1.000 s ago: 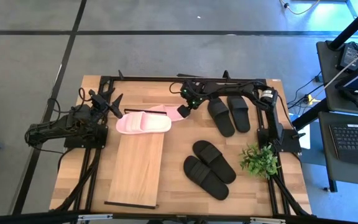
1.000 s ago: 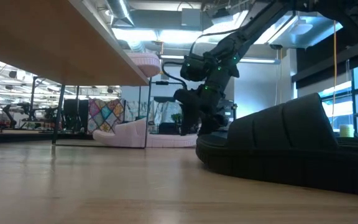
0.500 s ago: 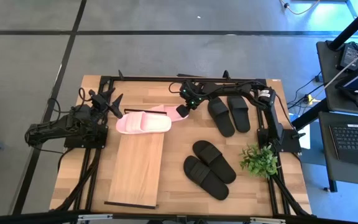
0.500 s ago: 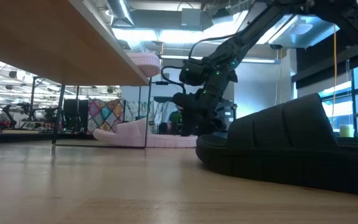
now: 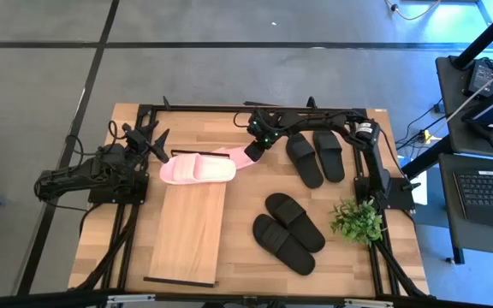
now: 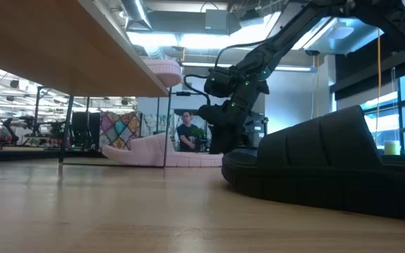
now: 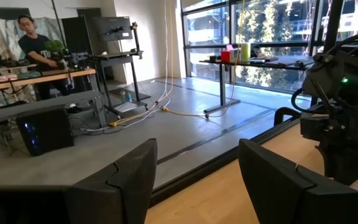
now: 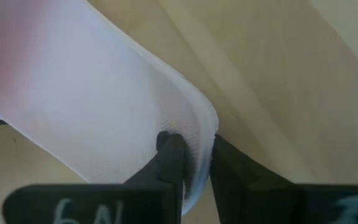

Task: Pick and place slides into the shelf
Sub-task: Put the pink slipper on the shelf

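Currently I see my right tool [image 5: 251, 155] pinching a pink slide's [image 5: 233, 156] edge beside the shelf [image 5: 187, 231]; left tool [image 5: 155, 141] wide, idle.

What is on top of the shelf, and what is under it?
One pink slide lies on the shelf at its far end. A second pink slide pokes out from under that end, pinched by the right gripper. The plank hides the rest.

left arm [image 5: 88, 177]: dark jointed links, black cables | right arm [image 5: 332, 128]: same build, small green light near wrist | fingers [image 8: 169, 163]: matte black, perhaps pale lettering
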Available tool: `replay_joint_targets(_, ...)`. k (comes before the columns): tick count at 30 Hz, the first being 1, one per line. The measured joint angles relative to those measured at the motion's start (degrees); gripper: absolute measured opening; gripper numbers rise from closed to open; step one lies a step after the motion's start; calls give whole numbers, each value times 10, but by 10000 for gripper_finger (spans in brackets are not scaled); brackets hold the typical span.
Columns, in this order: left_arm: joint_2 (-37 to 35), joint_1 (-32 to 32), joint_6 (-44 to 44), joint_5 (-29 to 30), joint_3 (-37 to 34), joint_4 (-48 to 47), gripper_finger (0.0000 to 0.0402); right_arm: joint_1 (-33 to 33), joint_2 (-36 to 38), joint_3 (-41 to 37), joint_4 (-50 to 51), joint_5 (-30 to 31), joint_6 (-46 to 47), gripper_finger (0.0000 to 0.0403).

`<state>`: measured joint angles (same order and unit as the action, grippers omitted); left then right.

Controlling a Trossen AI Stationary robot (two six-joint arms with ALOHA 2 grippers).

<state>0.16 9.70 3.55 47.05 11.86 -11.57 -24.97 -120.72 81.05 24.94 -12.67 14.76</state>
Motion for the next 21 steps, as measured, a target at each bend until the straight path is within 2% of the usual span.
replay_joint_targets(7, 0, 0, 0, 0, 0, 0, 217, -3, 45, -1, 27, 33, -20, 49)
replay_joint_targets(12, 0, 0, 0, 0, 0, 0, 217, -7, 104, 3, 86, 99, -29, 47)
replay_joint_targets(16, 0, 0, 0, 0, 0, 0, 217, -10, 165, 3, 122, 181, -29, 45)
replay_joint_targets(21, 0, 0, 0, 0, 0, 0, 217, -11, 248, 3, 134, 249, -30, 44)
